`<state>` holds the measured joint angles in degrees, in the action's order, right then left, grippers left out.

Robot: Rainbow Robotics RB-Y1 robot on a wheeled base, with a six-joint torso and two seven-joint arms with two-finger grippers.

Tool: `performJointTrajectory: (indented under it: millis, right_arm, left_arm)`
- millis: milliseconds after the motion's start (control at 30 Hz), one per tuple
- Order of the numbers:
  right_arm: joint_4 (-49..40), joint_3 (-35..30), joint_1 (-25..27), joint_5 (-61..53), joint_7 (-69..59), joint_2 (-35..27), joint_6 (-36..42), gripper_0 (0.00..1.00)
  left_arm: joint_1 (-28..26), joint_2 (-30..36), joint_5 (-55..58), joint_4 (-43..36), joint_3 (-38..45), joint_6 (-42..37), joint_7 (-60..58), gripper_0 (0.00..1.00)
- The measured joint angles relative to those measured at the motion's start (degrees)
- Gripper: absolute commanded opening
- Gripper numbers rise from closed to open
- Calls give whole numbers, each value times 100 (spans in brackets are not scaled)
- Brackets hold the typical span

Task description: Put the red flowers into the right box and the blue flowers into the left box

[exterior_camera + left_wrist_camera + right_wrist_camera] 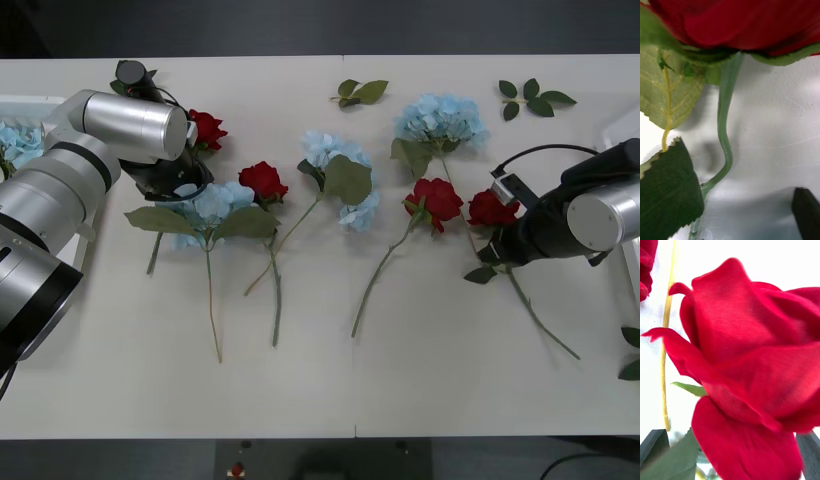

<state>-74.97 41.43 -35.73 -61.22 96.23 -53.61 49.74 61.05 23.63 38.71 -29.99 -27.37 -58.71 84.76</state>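
1. The right gripper (pixel 497 243) is down on the table (pixel 420 380), right at the rightmost red rose (pixel 492 209). In its wrist view the rose head (pixel 752 363) looms just ahead, with the two dark fingers (pixel 653 444) standing apart at the corners, so the jaws are open and holding nothing.

2. That rose lies with its head toward the far edge and its stem (pixel 540 318) running back toward the robot and out to the right. The gripper sits where head meets stem, so a close across the stem looks like the next step.

3. The right box (pixel 622 128) shows as a white edge at the far right of the table, near this arm, so the right arm is the natural one for this flower.

4. The left gripper (pixel 168 182) is low by the far-left red rose (pixel 207 128). Its wrist view shows a green stem (pixel 724 123) curving under a red head, one dark finger (pixel 807 212) off to the side; it looks open, gripping nothing.

5. Blue hydrangea clusters (pixel 437 120) lie scattered among the roses, and one sits in the left box (pixel 20 105) at the table's left edge.
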Motion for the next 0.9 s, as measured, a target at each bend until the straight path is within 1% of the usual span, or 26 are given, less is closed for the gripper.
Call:
performJointTrajectory:
  millis: [33,67,600,900]
  right_arm:
    - [-22,0,-1,-63,0,-44,0,97]
    - [-36,0,-3,-125,1,-83,0,98]
    - [-45,0,-32,-143,7,-165,-4,97]
    - [-32,0,-32,-28,8,-150,-4,97]
  left_arm:
    - [0,-1,0,0,0,0,0,1]
    - [0,-2,1,0,0,0,0,0]
    - [0,-2,-120,-43,21,0,0,0]
    - [0,167,-250,-709,557,0,3,0]
